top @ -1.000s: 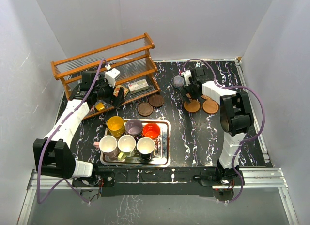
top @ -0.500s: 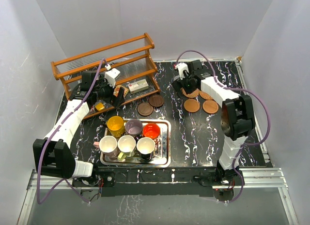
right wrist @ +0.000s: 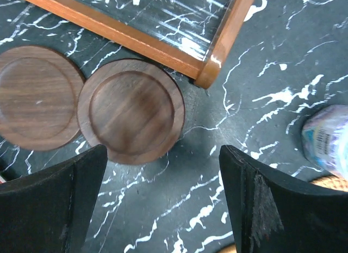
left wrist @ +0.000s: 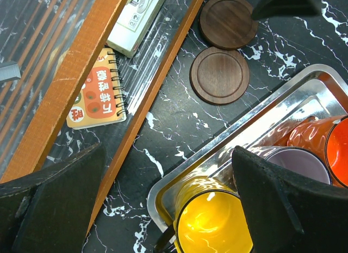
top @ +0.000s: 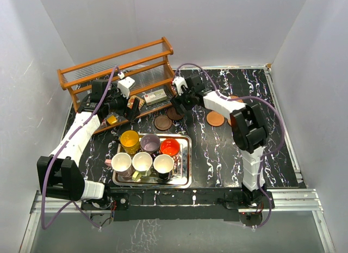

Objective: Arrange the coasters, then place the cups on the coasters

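Two dark brown coasters (top: 162, 122) (top: 175, 113) lie side by side by the wooden rack's corner, seen close in the right wrist view (right wrist: 130, 111) (right wrist: 35, 98). My right gripper (top: 178, 103) (right wrist: 163, 155) hovers open just above and beside the nearer one, holding nothing. A reddish coaster (top: 215, 118) lies to the right; others are partly hidden behind the right arm. Several cups stand in the metal tray (top: 187, 161): yellow (top: 130, 139) (left wrist: 215, 226), purple (top: 150, 142), red-orange (top: 169, 147), and three white-lined ones in front. My left gripper (top: 132, 109) (left wrist: 168, 155) is open above the rack's front edge, behind the yellow cup.
A wooden rack (top: 117, 73) stands at the back left, with a small notebook (left wrist: 98, 95) and a white box (left wrist: 136, 19) on its shelf. A small grey-blue pot (right wrist: 326, 139) sits right of the right gripper. White walls enclose the table.
The right arm swung left, from over the reddish coasters to the dark coasters by the rack. The left arm has not moved.
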Available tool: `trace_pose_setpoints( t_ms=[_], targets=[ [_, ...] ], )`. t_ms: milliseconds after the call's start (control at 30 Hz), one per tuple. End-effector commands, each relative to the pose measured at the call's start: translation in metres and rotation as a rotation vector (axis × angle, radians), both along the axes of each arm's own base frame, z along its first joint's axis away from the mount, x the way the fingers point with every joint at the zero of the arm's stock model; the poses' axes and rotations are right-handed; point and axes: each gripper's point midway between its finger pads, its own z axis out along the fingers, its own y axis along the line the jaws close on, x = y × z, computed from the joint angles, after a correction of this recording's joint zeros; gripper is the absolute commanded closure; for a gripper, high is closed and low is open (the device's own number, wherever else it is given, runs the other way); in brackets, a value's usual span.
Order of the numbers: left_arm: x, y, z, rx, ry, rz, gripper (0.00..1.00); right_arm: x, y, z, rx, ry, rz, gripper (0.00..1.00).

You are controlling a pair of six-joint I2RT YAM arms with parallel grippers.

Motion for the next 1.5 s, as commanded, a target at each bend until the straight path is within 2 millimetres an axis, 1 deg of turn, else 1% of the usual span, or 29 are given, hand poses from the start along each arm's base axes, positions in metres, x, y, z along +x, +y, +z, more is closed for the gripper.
trace_pose_setpoints(
  t_ms=[0, 67, 167, 233, 300, 400, 567, 767, 900, 1033, 1100, 1133, 1167, 1467],
  targets=[
    [-0.006, -0.002, 0.011, -0.005, -0.036, -0.022, 0.01, 0.032, 0.016, 0.012, 0.047, -0.102, -0.056, 0.18],
    [-0.006, -0.002, 0.01, -0.003, -0.034, -0.024, 0.01, 0.034, 0.019, 0.005, 0.04, -0.102, -0.063, 0.18],
    [-0.006, -0.001, 0.009, -0.001, -0.033, -0.024, 0.01, 0.034, 0.016, -0.012, 0.002, -0.089, -0.073, 0.18],
    [-0.006, -0.001, 0.008, 0.0, -0.032, -0.025, 0.01, 0.031, 0.01, -0.023, -0.035, -0.077, -0.078, 0.19],
    [-0.006, -0.001, 0.009, 0.001, -0.033, -0.024, 0.01, 0.026, 0.002, -0.03, -0.072, -0.076, -0.072, 0.19],
    [-0.006, -0.001, 0.009, 0.001, -0.033, -0.026, 0.01, 0.013, -0.012, -0.04, -0.137, -0.061, -0.057, 0.19],
    [-0.006, -0.002, 0.007, 0.0, -0.029, -0.031, 0.01, -0.013, -0.036, -0.05, -0.218, -0.027, -0.044, 0.19],
    [-0.008, -0.003, 0.009, -0.005, -0.032, -0.035, 0.01, -0.041, -0.055, -0.048, -0.261, -0.002, -0.019, 0.19],
    [-0.009, -0.003, 0.012, -0.007, -0.04, -0.035, 0.01, -0.059, -0.068, -0.044, -0.291, 0.01, -0.014, 0.2],
    [-0.01, -0.003, 0.014, -0.01, -0.044, -0.035, 0.01, -0.076, -0.095, -0.04, -0.336, 0.015, -0.044, 0.2],
    [-0.01, -0.004, 0.015, -0.014, -0.046, -0.037, 0.01, -0.082, -0.111, -0.04, -0.362, 0.023, -0.067, 0.2],
    [-0.01, -0.004, 0.015, -0.018, -0.044, -0.04, 0.01, -0.089, -0.12, -0.044, -0.378, 0.039, -0.075, 0.2],
    [-0.01, -0.005, 0.016, -0.021, -0.044, -0.04, 0.01, -0.092, -0.127, -0.041, -0.383, 0.037, -0.08, 0.2],
    [-0.012, -0.006, 0.017, -0.029, -0.041, -0.047, 0.01, -0.13, -0.194, -0.041, -0.434, 0.07, -0.123, 0.21]
  ],
)
